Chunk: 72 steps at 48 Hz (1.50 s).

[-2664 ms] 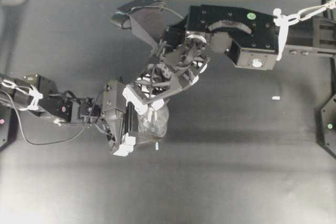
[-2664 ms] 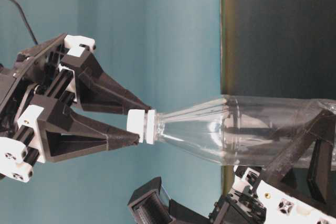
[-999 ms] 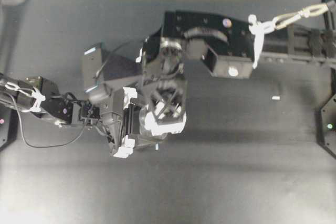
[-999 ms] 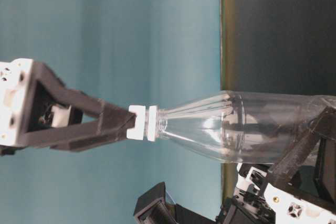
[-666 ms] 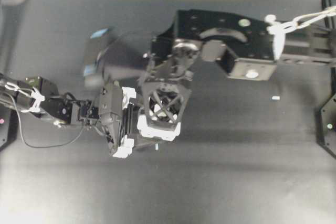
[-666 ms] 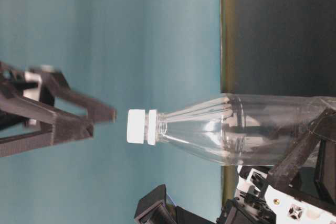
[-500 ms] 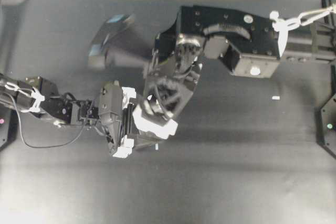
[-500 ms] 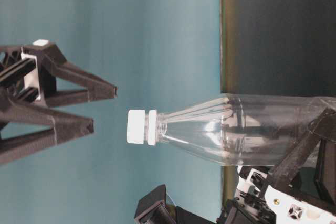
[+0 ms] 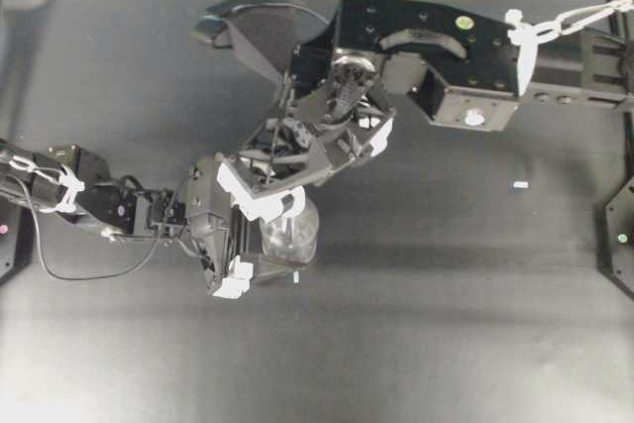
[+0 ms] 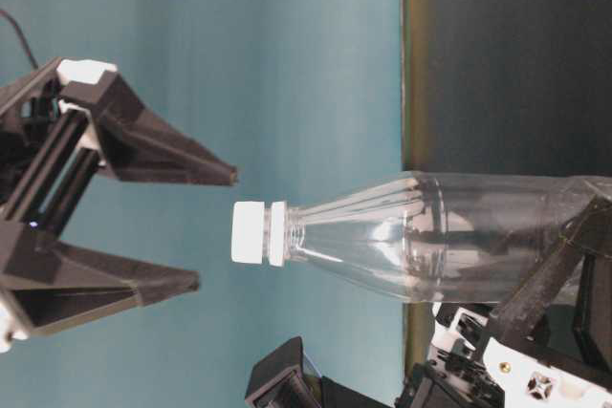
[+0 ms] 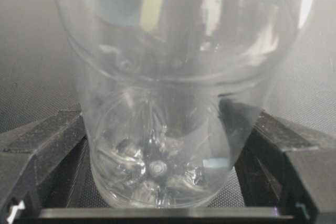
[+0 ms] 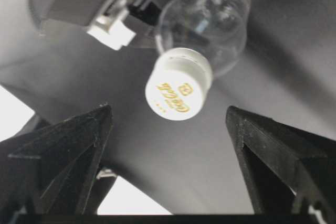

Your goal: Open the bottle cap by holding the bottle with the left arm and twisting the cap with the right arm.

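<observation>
Left gripper (image 11: 157, 203) is clamped around the bottle (image 10: 430, 236) base, while the right gripper (image 10: 215, 226) hangs wide open just off the cap (image 12: 178, 90), not touching.

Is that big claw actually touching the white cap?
Apart. The table-level view shows the right end effector open, with clear background between its fingertips and the bottle cap.

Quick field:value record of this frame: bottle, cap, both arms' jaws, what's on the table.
bottle: clear, empty, upright on the table, base between the left jaws
cap: white, gold lettering on top, on the neck
left gripper: jaws closed on the bottle's lower body
right gripper: jaws wide open, clear of the cap, one tip on either side above it
table: black, small white tape mark to the right
</observation>
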### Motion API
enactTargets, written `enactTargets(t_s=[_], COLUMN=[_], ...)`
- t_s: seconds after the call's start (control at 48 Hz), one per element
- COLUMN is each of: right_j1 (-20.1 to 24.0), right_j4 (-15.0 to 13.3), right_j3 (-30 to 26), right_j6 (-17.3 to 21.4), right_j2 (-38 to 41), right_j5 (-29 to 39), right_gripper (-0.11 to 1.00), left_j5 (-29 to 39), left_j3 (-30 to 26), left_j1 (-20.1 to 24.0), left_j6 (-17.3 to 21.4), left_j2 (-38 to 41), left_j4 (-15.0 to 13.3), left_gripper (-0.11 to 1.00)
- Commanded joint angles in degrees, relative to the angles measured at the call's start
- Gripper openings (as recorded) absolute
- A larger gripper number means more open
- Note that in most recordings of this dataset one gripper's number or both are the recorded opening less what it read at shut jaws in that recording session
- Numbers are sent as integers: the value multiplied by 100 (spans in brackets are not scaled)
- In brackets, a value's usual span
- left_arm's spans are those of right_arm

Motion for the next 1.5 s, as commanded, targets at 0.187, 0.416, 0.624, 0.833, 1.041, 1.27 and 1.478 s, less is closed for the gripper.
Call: enactTargets(t_s=[0.187,0.416,0.624,0.833,1.041,1.27,1.478], right_j1=[-18,-18,35,79,123,123,185], right_j4=[-193,-264,-255,-255,-220,-211,-202], right_j3=[79,88,70,88,70,-53,-334], right_j6=[79,70,44,-26,-299,-888,-2461], right_j2=[-18,35,105,114,132,176,290], right_j5=[-97,-158,-149,-105,-53,114,264], right_gripper=[82,76,73,57,36,36,36], left_j5=[0,-9,-9,0,-9,0,0], left_j3=[-18,-26,-35,-35,-53,-44,-44], left_j1=[-18,-18,-18,-18,-18,-18,-18], left_j6=[-9,-9,-9,-9,-9,-9,-9], left_j2=[-9,-9,-9,-9,-9,0,0], left_j4=[0,0,-9,-9,-9,-9,-9], left_gripper=[88,88,88,88,88,88,88])
